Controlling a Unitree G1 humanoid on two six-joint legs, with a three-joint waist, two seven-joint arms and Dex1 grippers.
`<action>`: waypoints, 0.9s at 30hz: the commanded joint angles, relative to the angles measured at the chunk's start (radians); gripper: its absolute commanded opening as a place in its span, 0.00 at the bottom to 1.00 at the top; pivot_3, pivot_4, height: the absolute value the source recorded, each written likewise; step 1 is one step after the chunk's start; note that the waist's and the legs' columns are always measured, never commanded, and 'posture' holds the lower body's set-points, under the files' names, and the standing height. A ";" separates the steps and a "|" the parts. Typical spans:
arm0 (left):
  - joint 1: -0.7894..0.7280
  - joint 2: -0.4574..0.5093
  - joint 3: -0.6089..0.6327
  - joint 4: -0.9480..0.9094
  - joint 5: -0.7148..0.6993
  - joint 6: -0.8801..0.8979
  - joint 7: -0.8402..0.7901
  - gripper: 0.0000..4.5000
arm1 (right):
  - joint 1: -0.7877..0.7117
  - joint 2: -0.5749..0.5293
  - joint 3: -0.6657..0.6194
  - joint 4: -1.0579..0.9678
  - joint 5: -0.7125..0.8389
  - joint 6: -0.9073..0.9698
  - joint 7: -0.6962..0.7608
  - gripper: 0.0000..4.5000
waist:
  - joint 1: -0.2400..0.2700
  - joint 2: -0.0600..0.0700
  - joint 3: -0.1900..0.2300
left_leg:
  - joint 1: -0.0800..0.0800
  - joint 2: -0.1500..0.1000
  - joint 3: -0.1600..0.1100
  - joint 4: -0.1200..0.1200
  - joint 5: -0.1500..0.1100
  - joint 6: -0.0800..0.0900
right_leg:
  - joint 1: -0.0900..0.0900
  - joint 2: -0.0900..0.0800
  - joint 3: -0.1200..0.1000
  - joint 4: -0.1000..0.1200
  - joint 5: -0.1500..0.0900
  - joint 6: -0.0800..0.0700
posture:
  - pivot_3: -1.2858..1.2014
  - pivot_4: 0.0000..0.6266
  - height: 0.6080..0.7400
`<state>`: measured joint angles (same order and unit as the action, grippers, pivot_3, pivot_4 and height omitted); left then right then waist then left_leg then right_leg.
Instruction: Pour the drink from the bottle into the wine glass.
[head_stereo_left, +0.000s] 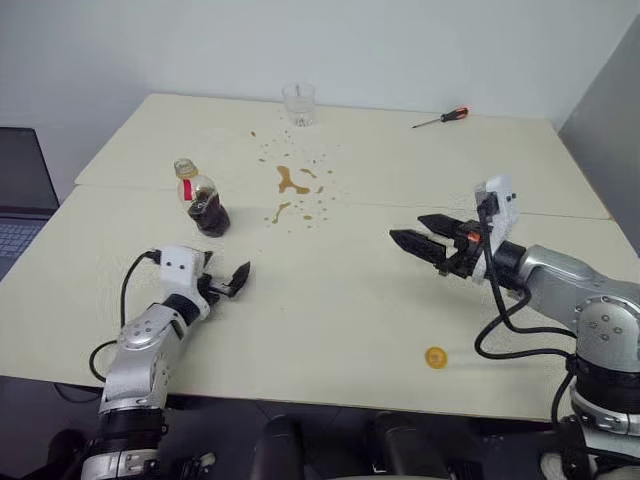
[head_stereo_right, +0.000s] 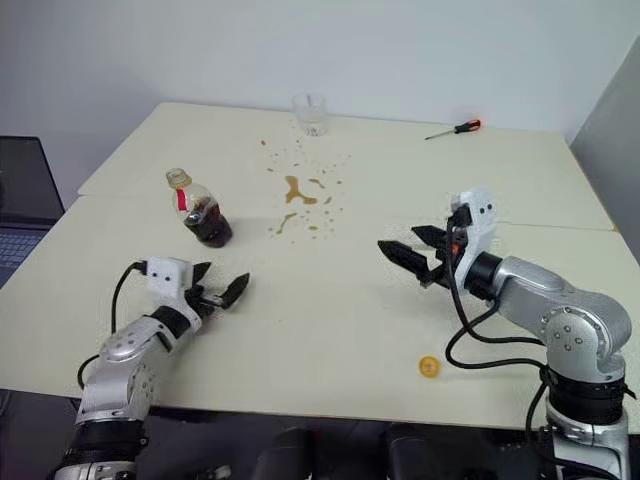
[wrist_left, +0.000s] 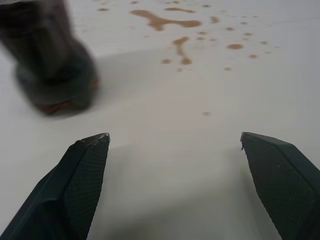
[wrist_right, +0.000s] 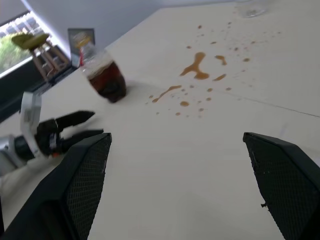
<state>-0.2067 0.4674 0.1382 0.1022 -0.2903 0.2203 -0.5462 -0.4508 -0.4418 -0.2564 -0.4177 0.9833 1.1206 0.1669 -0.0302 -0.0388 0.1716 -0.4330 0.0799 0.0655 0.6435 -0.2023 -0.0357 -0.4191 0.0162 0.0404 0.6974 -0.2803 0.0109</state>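
Jaws wide apart on both my left gripper (head_stereo_left: 222, 283) and right gripper (head_stereo_left: 412, 234), holding nothing above the pale cream table (head_stereo_left: 330, 300). Small clear plastic bottle (head_stereo_left: 202, 199) of dark drink stands uncapped beside brown spill puddles (head_stereo_left: 291, 182); yellow cap (head_stereo_left: 435, 357) lies near my right arm.

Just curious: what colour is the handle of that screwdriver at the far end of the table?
The screwdriver has a red and black handle, shown best in the left eye view.

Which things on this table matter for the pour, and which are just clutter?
For the job: bottle, uncapped, with the drink in it; tumbler.
Lying about: yellow cap, screwdriver, spilled drink, laptop.
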 joint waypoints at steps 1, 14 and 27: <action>-0.040 0.008 -0.048 -0.076 -0.003 0.024 -0.053 0.99 | 0.010 0.025 -0.051 0.011 -0.005 0.022 -0.109 1.00 | 0.000 0.000 0.000 | 0.000 0.000 0.000 0.000 0.000 0.000 | 0.000 0.000 0.001 0.000 0.000 0.000 | 0.52 0.24 1.00; -0.136 0.060 -0.108 -0.135 -0.034 0.099 -0.212 0.99 | -0.043 0.346 -0.228 0.128 0.316 -0.002 -0.665 1.00 | -0.008 0.000 0.000 | 0.000 0.000 0.000 -0.001 0.000 0.000 | -0.001 0.000 0.001 0.000 0.000 0.000 | 0.52 0.24 1.00; -0.153 0.072 -0.109 -0.170 -0.024 0.128 -0.226 0.99 | -0.151 0.409 -0.264 0.410 0.412 -0.233 -0.796 1.00 | -0.009 0.001 0.000 | 0.000 0.000 -0.001 -0.003 0.000 0.000 | -0.001 0.001 0.002 -0.001 0.000 0.000 | 0.52 0.24 1.00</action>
<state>-0.3505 0.5255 0.0173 -0.0115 -0.3072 0.3458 -0.7690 -0.5709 -0.0356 -0.5197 -0.0055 1.3618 0.9168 -0.6253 -0.0397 -0.0381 0.1719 -0.4332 0.0804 0.0641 0.6407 -0.2023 -0.0352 -0.4206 0.0168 0.0429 0.6962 -0.2801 0.0110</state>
